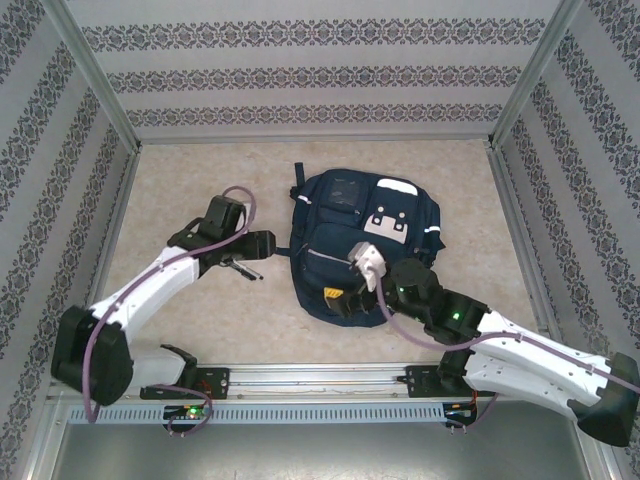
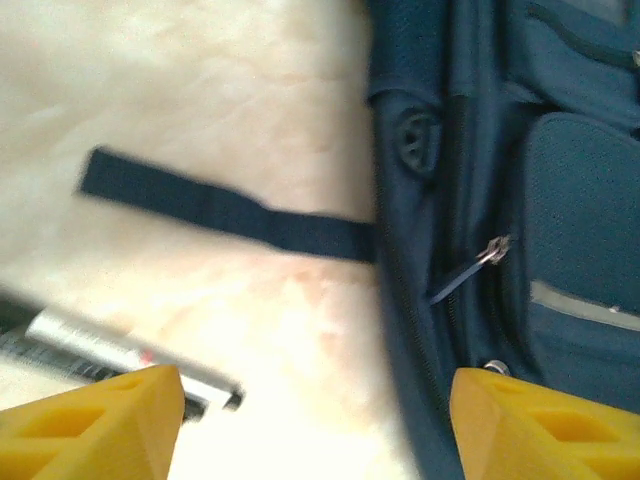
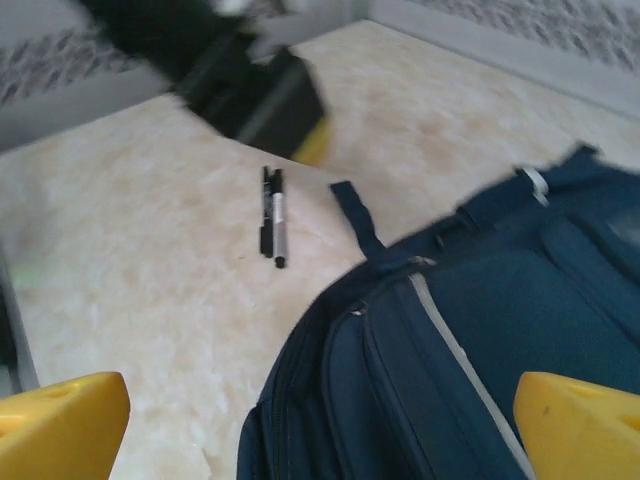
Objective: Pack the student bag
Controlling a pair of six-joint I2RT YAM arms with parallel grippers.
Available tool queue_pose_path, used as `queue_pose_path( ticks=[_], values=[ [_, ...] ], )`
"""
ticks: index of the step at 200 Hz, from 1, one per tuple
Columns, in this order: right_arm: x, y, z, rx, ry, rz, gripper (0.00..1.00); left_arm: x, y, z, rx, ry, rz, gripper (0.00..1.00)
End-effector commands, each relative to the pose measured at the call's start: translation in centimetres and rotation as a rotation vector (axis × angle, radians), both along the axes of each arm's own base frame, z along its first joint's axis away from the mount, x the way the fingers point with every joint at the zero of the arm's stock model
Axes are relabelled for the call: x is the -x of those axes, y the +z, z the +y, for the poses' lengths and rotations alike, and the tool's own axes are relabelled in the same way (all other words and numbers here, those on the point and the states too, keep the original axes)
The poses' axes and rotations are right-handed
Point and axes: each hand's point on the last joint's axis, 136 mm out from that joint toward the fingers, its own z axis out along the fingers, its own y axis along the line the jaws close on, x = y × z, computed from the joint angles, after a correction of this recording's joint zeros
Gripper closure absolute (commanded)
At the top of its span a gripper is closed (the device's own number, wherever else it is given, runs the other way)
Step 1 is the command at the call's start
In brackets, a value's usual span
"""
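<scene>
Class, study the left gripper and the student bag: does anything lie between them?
Nothing blocks it. The open left gripper hangs beside the student bag; only the bag's own strap lies flat on the table ahead. The pens lie off to its other side.

Left arm runs from the near-left base up and to the right. Its wrist is bent so the left gripper points right and sits low. In the left wrist view its yellow fingertips sit at both bottom corners, jaws wide apart, nothing between them. Right arm stretches from the near-right base leftward, forearm low, right gripper aimed left. In the right wrist view its yellow pads are spread wide, holding nothing.
</scene>
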Motion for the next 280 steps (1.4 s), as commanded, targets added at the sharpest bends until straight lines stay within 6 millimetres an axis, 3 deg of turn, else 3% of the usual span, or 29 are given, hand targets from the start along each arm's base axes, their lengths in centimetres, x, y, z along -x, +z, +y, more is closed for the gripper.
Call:
queue_pose_path(
  ticks=[1, 4, 12, 27, 39, 75, 96, 112, 133, 221, 254, 280],
  values=[
    [2.1, 1.9, 0.0, -0.234, 0.008, 0.235, 0.02, 3.3, -2.0, 5.3, -0.108, 0.205, 0.100, 0.06],
    [2.9, 2.2, 0.4, -0.255, 0.068, 0.243, 0.02, 3.6, -2.2, 5.7, -0.110, 0.228, 0.105, 0.00],
    [4.4, 2.9, 0.8, -0.325, 0.160, 0.256, 0.02, 4.2, -2.7, 6.7, -0.103, 0.279, 0.104, 0.00],
    [2.8, 2.0, -0.3, -0.455, 0.020, 0.344, 0.02, 4.7, -3.2, 7.8, -0.084, 0.324, 0.105, 0.00],
    [2.8, 1.9, 0.1, -0.510, 0.039, 0.382, 0.02, 5.0, -3.7, 8.4, -0.080, 0.361, 0.129, 0.00],
    [1.1, -3.3, 1.2, -0.310, -0.100, 0.534, 0.03, 4.1, -4.8, 8.8, -0.071, 0.410, 0.159, 0.00],
    [0.3, -7.8, 0.6, -0.108, -0.263, 0.625, 0.19, 2.6, -5.2, 8.7, -0.081, 0.416, 0.168, 0.10],
    [0.5, -9.9, 0.6, 0.027, -0.303, 0.669, 0.30, 1.7, -5.6, 8.8, -0.099, 0.436, 0.203, 0.17],
    [1.1, -11.7, 0.5, 0.165, -0.333, 0.717, 0.36, 1.4, -6.7, 9.3, -0.127, 0.508, 0.278, 0.37],
    [2.6, -13.0, 2.1, 0.294, -0.303, 0.661, 0.39, 0.3, -11.4, 9.1, -0.146, 0.567, 0.377, 0.64],
    [2.9, -12.8, 3.0, 0.322, -0.285, 0.636, 0.37, 0.5, -12.6, 9.4, -0.162, 0.588, 0.398, 0.62],
    [3.4, -12.7, 3.8, 0.342, -0.256, 0.629, 0.37, 0.3, -12.3, 8.9, -0.138, 0.579, 0.401, 0.59]
  ],
)
